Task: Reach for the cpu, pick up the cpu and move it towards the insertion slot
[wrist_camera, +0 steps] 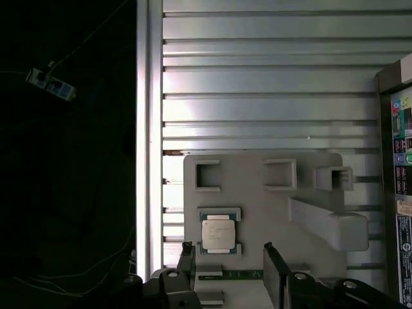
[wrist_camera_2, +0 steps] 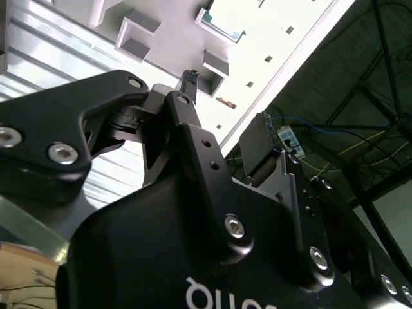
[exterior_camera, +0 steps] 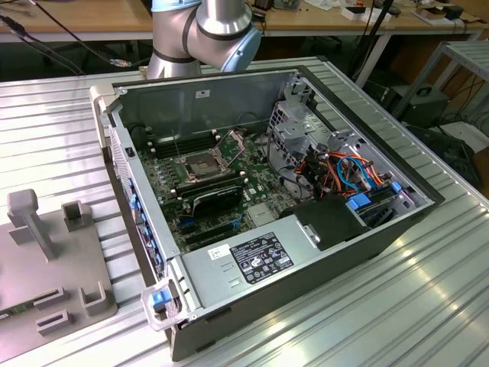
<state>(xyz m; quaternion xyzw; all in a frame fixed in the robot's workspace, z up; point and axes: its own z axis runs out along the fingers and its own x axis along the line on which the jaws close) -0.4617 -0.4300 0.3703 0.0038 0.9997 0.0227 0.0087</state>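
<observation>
First wrist view puts the cpu [wrist_camera: 219,233] straight ahead of the gripper [wrist_camera: 226,252], well below its tips and roughly in line with the gap between the two fingers [wrist_camera: 187,259], a little nearer one finger than the other; the fingers stand apart with nothing between them, so the hand is open and empty, still well above the chip, not touching it; the cpu is square, so it offers no long axis, and its edges run about parallel to the finger faces; it lies flat in a shallow seat on a grey fixture plate [wrist_camera: 251,206], among raised pockets and beside a slanted post [wrist_camera: 328,225]; the plate rests on a ribbed metal table [wrist_camera: 257,84]; in the exterior view the insertion slot [exterior_camera: 200,164] sits on the board inside an open computer case [exterior_camera: 191,99], with the plate on the exterior view's left of the case, well apart from the socket; the reach still has a good way to go down, the pick not yet made; wooden benches [exterior_camera: 92,19] with cables stand behind
</observation>
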